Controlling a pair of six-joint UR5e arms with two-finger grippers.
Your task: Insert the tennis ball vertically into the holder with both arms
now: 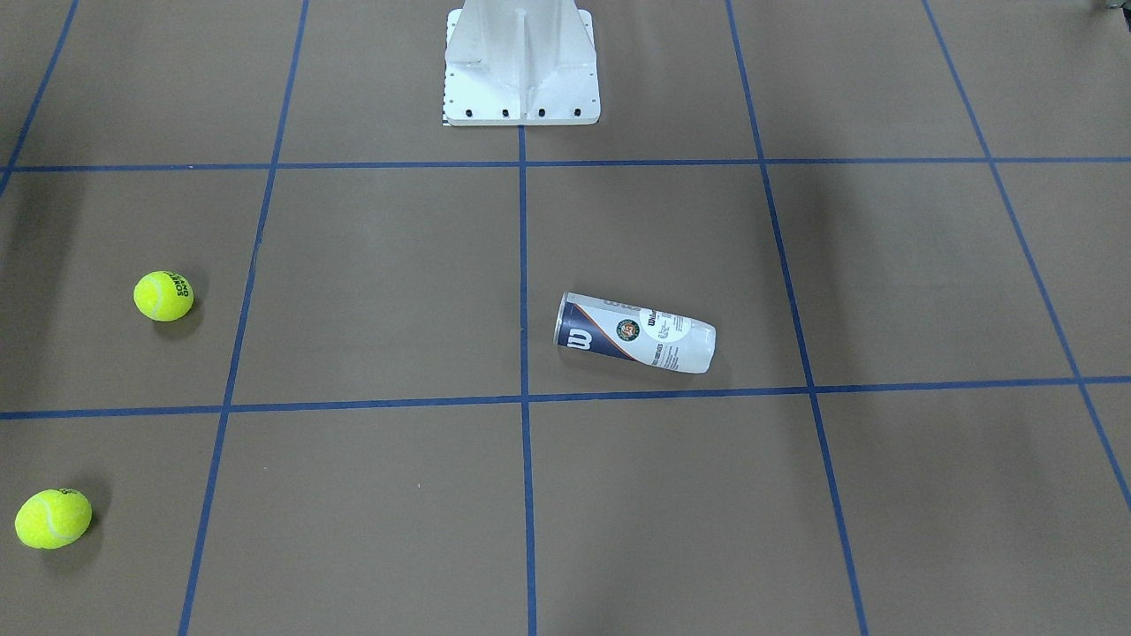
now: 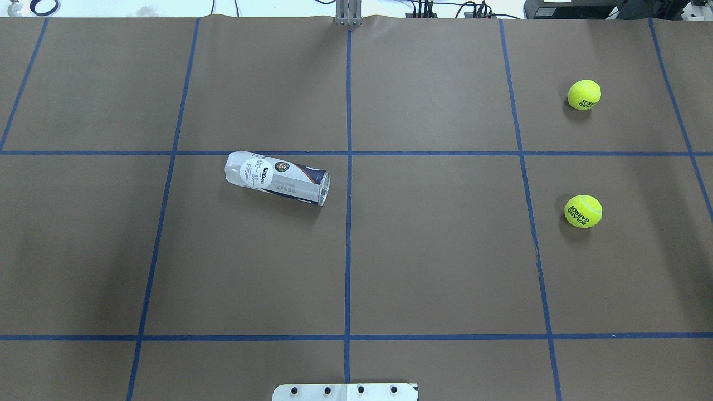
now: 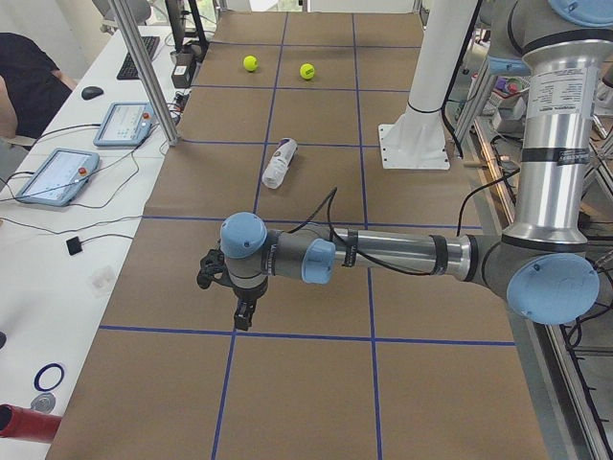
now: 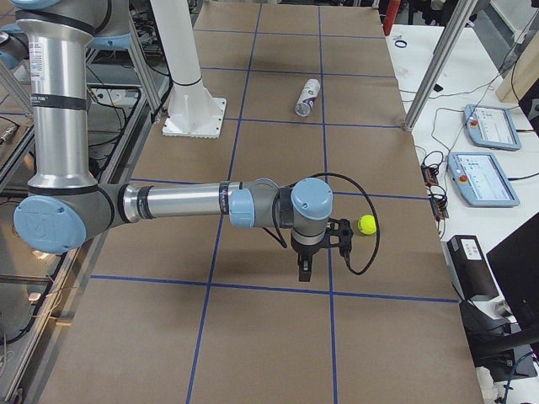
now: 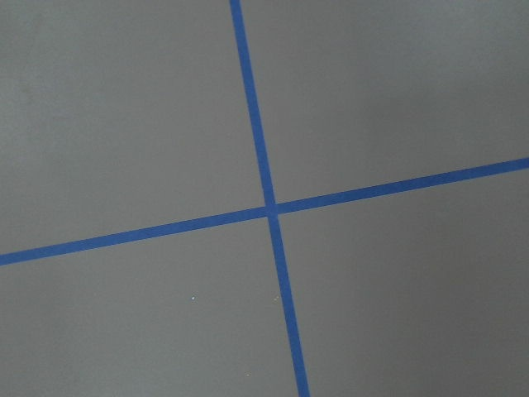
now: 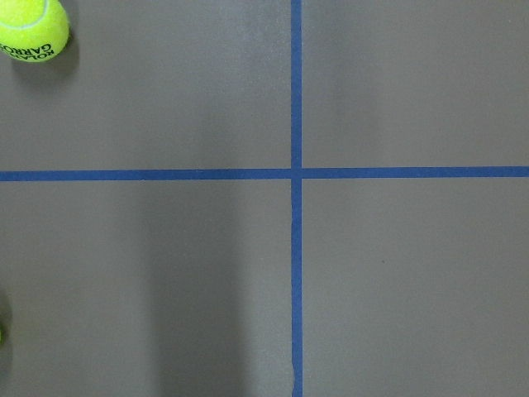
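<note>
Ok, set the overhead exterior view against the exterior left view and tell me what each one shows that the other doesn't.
Only overhead exterior: readable lettering on the near tennis ball, the far tennis ball and the holder label; no arm appears. Only exterior left: the left arm stretched out low, the left gripper pointing down, the pedestal column and two tablets on the side bench. Both: the holder lying on its side, both balls, the blue tape grid and the pedestal base plate.

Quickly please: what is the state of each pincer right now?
Left pincer: cannot be told, it shows only in a side view.
Right pincer: cannot be told, same reason.
</note>
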